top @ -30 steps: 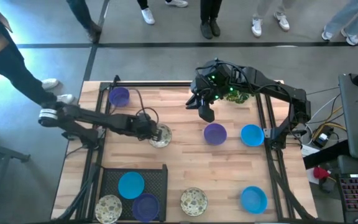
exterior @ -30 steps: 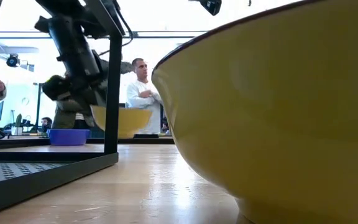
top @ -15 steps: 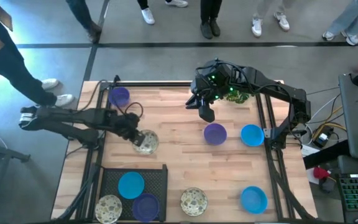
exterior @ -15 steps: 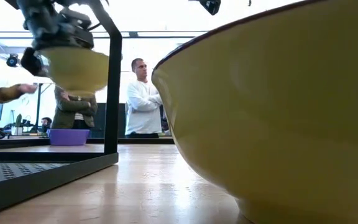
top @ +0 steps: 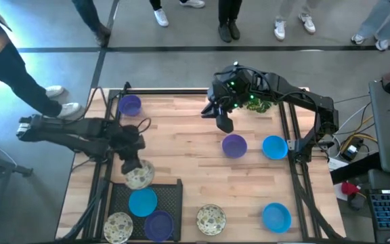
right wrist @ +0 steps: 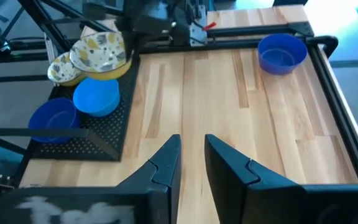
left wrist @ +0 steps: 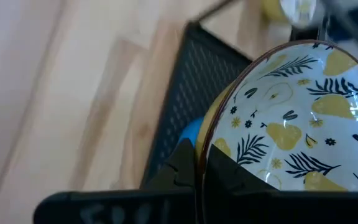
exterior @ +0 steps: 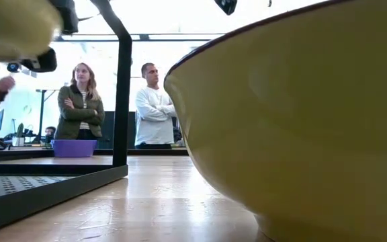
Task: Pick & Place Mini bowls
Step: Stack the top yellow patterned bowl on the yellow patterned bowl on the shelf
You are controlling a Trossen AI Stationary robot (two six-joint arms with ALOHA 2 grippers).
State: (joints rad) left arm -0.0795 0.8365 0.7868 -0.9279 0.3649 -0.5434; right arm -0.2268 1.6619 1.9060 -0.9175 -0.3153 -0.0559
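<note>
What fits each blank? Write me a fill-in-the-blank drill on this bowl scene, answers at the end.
1. The left end effector grips a patterned bowl above the edge of the black ____.
2. Lying in the tray are ____ bowls.
3. The right end effector hovers over the table, holding ____.
4. The purple bowl sits beside a bowl coloured ____.

Answers: tray; three; nothing; blue

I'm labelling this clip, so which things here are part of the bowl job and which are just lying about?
Part of the job:
- patterned bowl in the left claw
- black tray with three bowls in it
- purple bowl and blue bowl near the right claw

Just lying about:
- green plant
- people's feet beyond the table
</note>
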